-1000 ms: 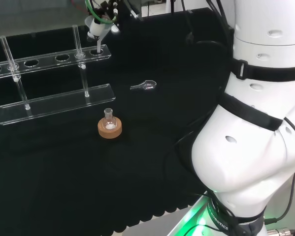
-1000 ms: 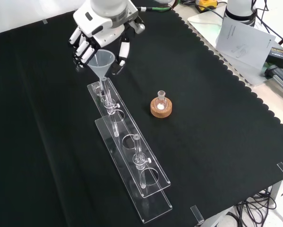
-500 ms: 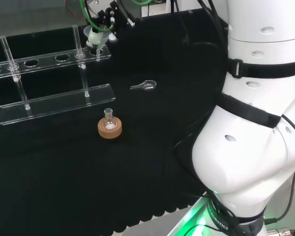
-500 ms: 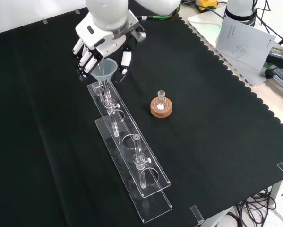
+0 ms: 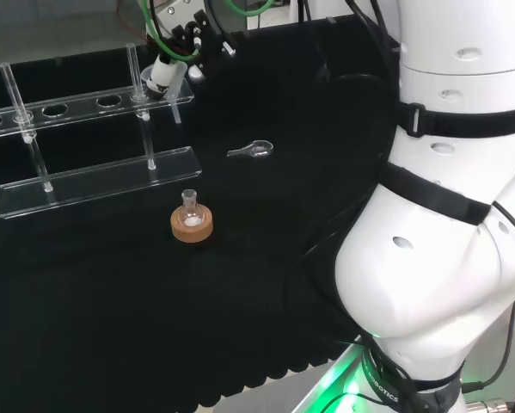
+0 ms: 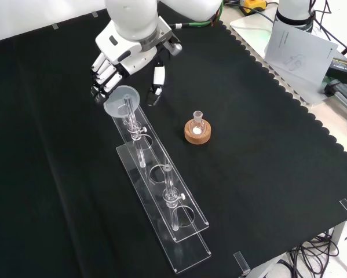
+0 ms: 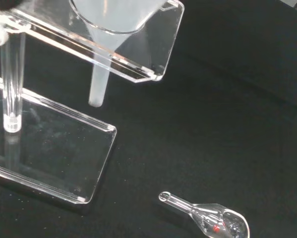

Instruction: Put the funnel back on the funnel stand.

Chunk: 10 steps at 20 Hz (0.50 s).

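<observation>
A desk [image 6: 266, 191] under black cloth [image 6: 57, 174]

We see the cloth's scalloped edge [image 6: 312, 124], white papers [image 6: 298, 46] and cables [image 6: 344, 75] beyond it, and green light [image 5: 347, 383] glowing below.

Little lettering can be made out. A white sheet [image 6: 299, 47] at the front view's upper right carries printed lines and a small diagram, too small to make out. A ring [image 5: 382, 384] at the arm's base in the head view bears white print, partly readable as "OTICS".
</observation>
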Motion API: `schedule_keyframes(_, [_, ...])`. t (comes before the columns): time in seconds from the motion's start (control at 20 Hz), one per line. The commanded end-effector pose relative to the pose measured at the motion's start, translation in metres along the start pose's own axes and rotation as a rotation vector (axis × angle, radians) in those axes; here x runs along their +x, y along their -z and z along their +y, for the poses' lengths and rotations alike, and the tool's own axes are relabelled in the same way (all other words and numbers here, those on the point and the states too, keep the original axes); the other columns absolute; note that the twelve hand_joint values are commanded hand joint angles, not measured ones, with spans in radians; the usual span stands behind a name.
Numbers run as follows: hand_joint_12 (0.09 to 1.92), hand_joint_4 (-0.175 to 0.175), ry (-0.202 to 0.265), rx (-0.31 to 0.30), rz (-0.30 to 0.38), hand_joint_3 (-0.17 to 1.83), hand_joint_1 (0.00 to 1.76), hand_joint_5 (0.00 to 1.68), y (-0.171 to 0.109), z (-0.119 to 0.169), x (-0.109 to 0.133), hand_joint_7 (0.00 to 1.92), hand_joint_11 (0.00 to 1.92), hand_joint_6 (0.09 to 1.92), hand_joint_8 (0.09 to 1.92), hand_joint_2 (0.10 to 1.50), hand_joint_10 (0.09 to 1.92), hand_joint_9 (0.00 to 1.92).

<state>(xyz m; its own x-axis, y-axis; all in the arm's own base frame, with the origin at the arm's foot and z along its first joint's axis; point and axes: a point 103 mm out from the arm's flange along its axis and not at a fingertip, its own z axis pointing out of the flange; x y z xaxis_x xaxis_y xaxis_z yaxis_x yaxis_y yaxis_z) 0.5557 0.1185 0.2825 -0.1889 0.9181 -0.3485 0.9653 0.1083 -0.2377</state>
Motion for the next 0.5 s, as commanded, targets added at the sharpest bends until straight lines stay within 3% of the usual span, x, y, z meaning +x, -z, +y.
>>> schedule_keyframes(0.05, [1.36, -0.020, -0.014, -0.037, 0.029, 0.30, 0.48, 0.32, 0.007, -0.018, -0.002, 0.16, 0.46, 0.09, 0.67, 0.64, 0.63, 0.48])
schedule_keyframes(0.5, [1.37, -0.025, -0.113, -0.073, 0.088, 0.29, 0.46, 0.37, 0.025, -0.072, -0.035, 0.21, 0.46, 0.09, 0.69, 0.66, 0.65, 0.51])
